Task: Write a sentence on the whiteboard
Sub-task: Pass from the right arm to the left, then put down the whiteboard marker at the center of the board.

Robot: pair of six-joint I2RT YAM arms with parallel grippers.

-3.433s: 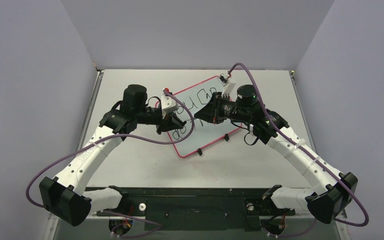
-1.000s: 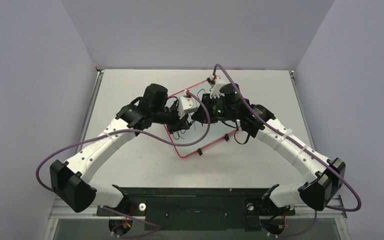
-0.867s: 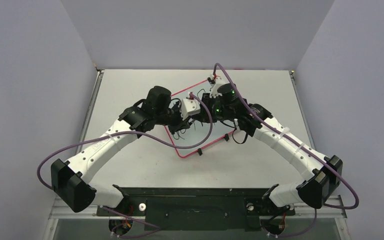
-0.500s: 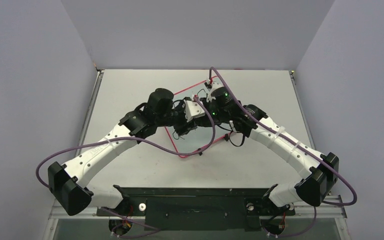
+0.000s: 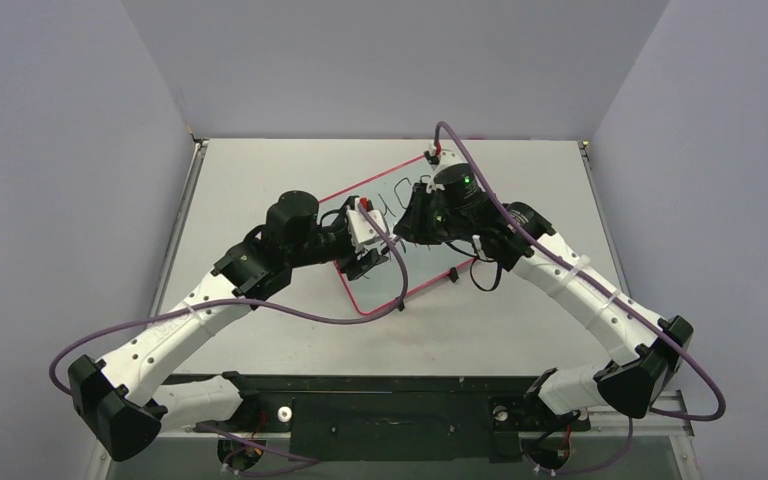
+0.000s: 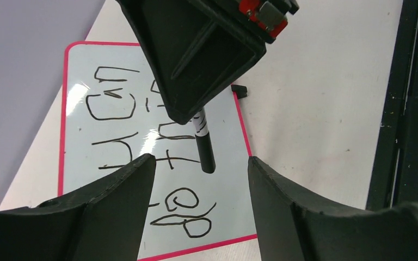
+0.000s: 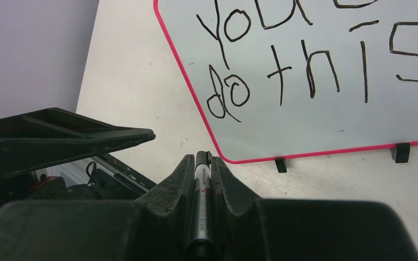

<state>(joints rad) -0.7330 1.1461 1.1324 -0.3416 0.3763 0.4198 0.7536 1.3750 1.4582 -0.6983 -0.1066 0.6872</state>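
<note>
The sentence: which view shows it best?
Right wrist: the sentence is large and upright, top line cropped. Left wrist shows it rotated, partly behind the right gripper. Top external shows only tiny strokes.

Whiteboard [image 7: 305, 125] white, thin red-pink rim, two black clips [image 7: 401, 152]. Letters [image 7: 307, 68] black. Marker [image 6: 204, 149] black with a white label band. Left gripper [image 6: 198, 163] and right gripper [image 7: 201, 157] both matte black. Arms [image 5: 200, 305] white shells, black joints; green light [image 5: 465, 180] on the right one. Cables [image 5: 290, 310] purple. Table [image 5: 260, 170] pale grey-white, base plate [image 5: 390, 400] black. Walls [image 5: 380, 60] plain lilac-grey.
</note>
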